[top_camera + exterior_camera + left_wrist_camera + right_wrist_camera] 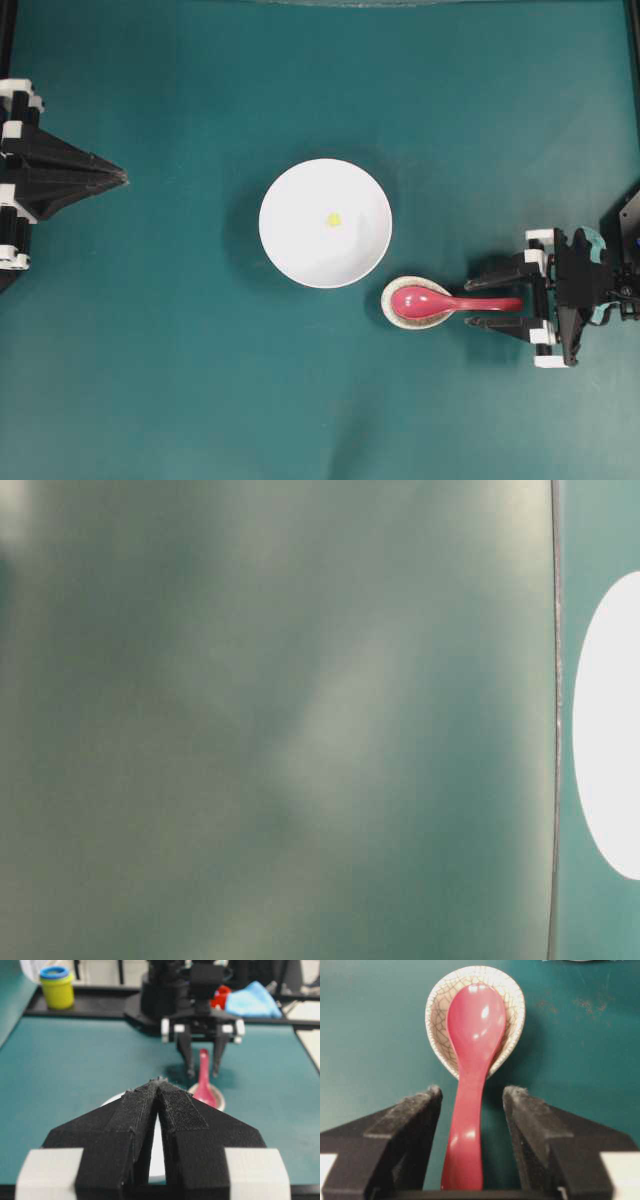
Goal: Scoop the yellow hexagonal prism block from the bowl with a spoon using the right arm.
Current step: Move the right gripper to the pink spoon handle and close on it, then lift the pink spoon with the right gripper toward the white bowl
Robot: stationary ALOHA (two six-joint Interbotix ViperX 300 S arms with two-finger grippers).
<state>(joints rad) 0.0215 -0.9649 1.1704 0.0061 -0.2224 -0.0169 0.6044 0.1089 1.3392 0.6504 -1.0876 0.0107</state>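
A: What worries you here?

B: The right gripper has its fingers spread, one on each side of the spoon handle, with a gap on both sides, so nothing is gripped yet. The handle is glossy and rounded. If the pads close off-centre, I'd expect it to twist or squirt out.

A: And the spoon rest?

B: The spoon's head lies in the crackled beige spoon rest, lower centre-right of the overhead frame. A slanted pull could drag the rest along, and it sits just beside the white bowl.

A: Where's the target?

B: The yellow hexagonal prism block lies near the bowl's middle, far smaller than the spoon's head. It could easily skate up the curved wall instead of riding onto the spoon.

A: The other arm?

B: The left gripper has its fingers pressed together, holding nothing, at the left edge of the overhead frame, well apart from the bowl.

A: Surface and room?

B: A teal table with faint specks. In the left wrist view, a yellow tub with a blue lid stands upper left and a blue cloth lies upper right, both beyond the table. The table-level view is mostly blur.
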